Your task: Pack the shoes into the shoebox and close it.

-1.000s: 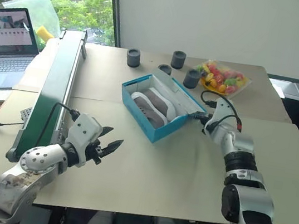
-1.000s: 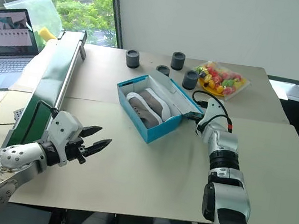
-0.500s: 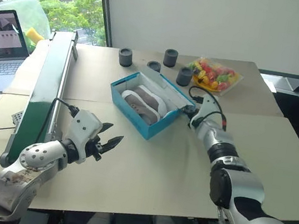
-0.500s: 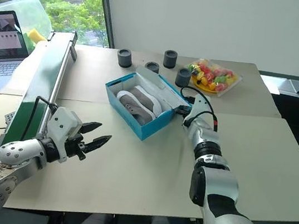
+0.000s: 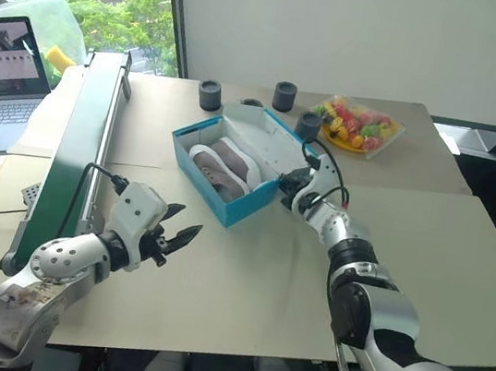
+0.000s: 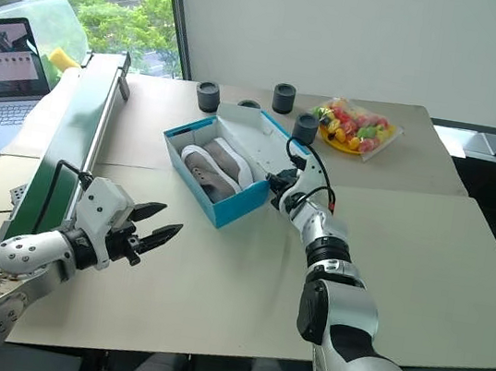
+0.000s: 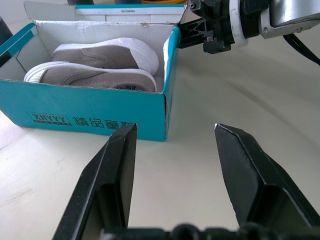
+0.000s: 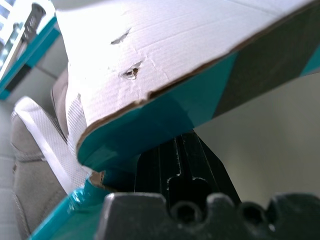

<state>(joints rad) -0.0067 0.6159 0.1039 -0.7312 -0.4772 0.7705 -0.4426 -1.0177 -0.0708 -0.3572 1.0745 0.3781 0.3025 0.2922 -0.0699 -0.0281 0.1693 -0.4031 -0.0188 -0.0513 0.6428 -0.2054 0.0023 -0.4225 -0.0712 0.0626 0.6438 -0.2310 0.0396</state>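
The blue shoebox (image 5: 224, 196) sits mid-table with both grey shoes (image 5: 221, 163) lying side by side inside. Its white-lined lid (image 5: 272, 135) stands open, tilted back on the far side. My right gripper (image 5: 289, 182) is shut, its tips wedged against the box's right corner just under the lid's edge (image 8: 165, 85). In the left wrist view the right gripper (image 7: 200, 34) touches that same corner beyond the box (image 7: 95, 117). My left gripper (image 5: 181, 232) hovers open near the table's front left, well short of the box, with nothing between its fingers.
A long green conveyor (image 5: 78, 137) runs along the left side, with a laptop (image 5: 0, 65) beyond it. Four black cylinders (image 5: 209, 94) and a tray of colourful sweets (image 5: 357, 127) stand behind the box. Bare table lies in front and to the right.
My right gripper has swung left against the box's corner, and the shoebox has slid left with it. The left arm has stayed put. The camera shifted early on.
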